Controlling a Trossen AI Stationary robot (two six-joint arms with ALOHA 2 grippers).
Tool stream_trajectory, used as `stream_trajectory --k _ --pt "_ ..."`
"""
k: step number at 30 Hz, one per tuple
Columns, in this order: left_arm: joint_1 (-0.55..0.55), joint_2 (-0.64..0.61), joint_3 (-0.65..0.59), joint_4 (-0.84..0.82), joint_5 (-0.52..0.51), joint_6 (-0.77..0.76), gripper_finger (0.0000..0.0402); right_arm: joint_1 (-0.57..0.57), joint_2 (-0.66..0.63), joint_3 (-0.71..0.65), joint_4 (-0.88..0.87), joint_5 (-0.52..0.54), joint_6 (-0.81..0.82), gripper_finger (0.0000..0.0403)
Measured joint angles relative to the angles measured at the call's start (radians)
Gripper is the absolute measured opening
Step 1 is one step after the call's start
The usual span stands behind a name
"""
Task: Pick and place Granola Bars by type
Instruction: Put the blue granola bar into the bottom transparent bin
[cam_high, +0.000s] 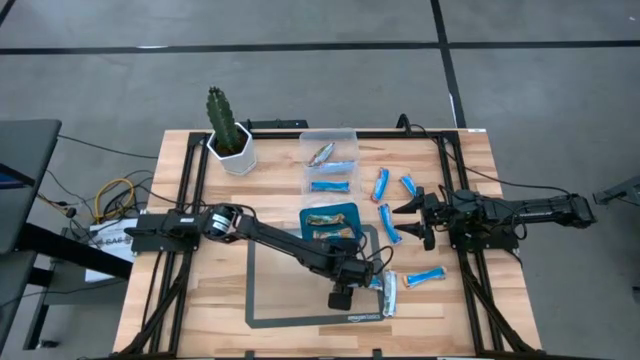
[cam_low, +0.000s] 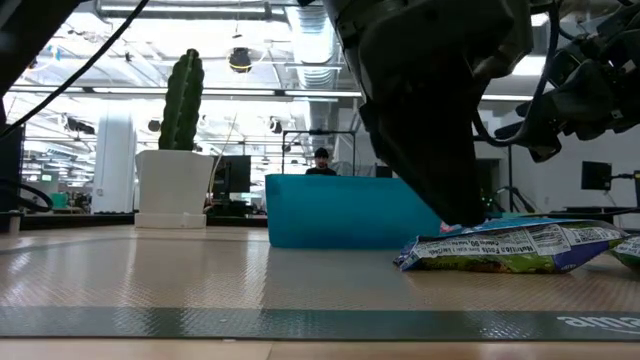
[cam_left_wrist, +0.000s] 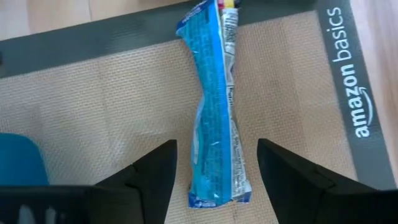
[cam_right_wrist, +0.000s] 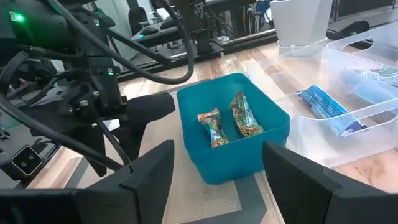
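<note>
Left gripper (cam_left_wrist: 214, 171) spread over a blue bar (cam_left_wrist: 214, 112) on the mat (cam_left_wrist: 93, 124), teal tray (cam_high: 330, 222) close behind, right gripper (cam_high: 413, 220) spread, idle by loose bars.

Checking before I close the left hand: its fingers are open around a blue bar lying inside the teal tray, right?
Not quite. The left hand is open around the blue bar, but the bar lies on the mat, outside the teal tray, as the left wrist and high views show.
</note>
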Motion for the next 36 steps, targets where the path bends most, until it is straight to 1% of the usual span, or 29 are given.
stream_trajectory --k 6,10,14,20,23,26,31,36 --pt "-0.004 0.035 -0.001 0.005 0.028 -0.016 0.0195 0.0 0.0 0.0 0.0 0.0 0.0 0.0235" --pt "-0.009 0.041 -0.001 0.006 0.012 -0.021 0.0173 0.0 0.0 0.0 0.007 0.0 0.0 0.0235" --pt "-0.009 0.04 0.0 0.009 0.005 -0.022 0.014 0.0 -0.001 0.0 0.005 0.0 0.0 0.0235" --pt "-0.011 0.04 0.0 0.008 0.003 -0.052 0.008 0.0 -0.001 0.0 0.006 0.0 0.0 0.0235" --pt "-0.011 0.039 0.0 0.007 0.002 -0.054 0.0061 0.0 -0.001 0.0 0.006 0.0 0.0 0.0235" --pt "-0.011 0.039 0.0 0.006 0.002 -0.067 0.0055 0.0 -0.001 0.0 0.006 0.0 0.0 0.0235" --pt "-0.011 0.039 0.006 -0.002 0.002 -0.116 0.0057 0.0 -0.001 0.0 0.006 0.0 0.0 0.0235" --pt "-0.011 0.039 0.08 -0.068 0.0 -0.168 0.0058 0.0 -0.001 0.0 0.006 0.0 0.0 0.0235"
